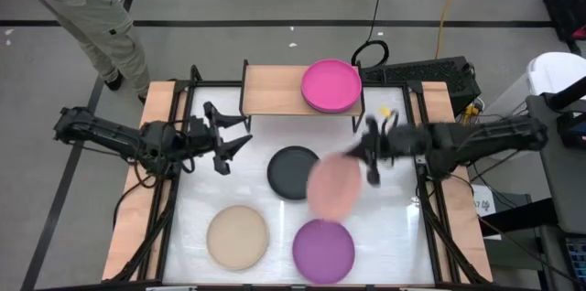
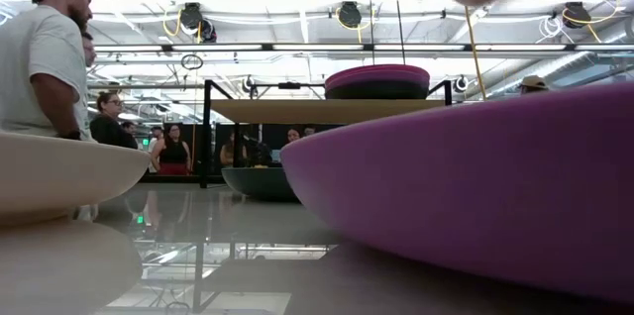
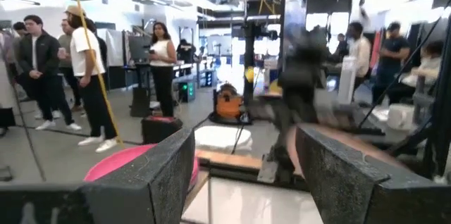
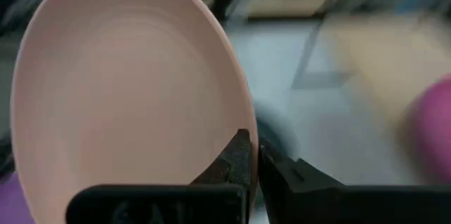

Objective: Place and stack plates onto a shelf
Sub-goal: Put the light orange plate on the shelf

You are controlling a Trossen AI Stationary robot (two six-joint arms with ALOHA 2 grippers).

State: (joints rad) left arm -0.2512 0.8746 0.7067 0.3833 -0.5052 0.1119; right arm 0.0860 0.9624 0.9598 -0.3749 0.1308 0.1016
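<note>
White tabletop [image 1: 385,227] stretches under both arms, with the shelf [image 1: 275,90] at its far edge already carrying a stack topped by a pink plate [image 1: 330,84]. The right gripper [image 1: 374,156] is clamped on the rim of the salmon plate [image 1: 333,187], holding it off the table, likely for the trip to the shelf. The dark plate [image 1: 291,170], beige plate [image 1: 237,236] and purple plate [image 1: 323,250] wait on the table. The left gripper [image 1: 229,138] hovers near the shelf, fingers spread, holding nothing.
</note>
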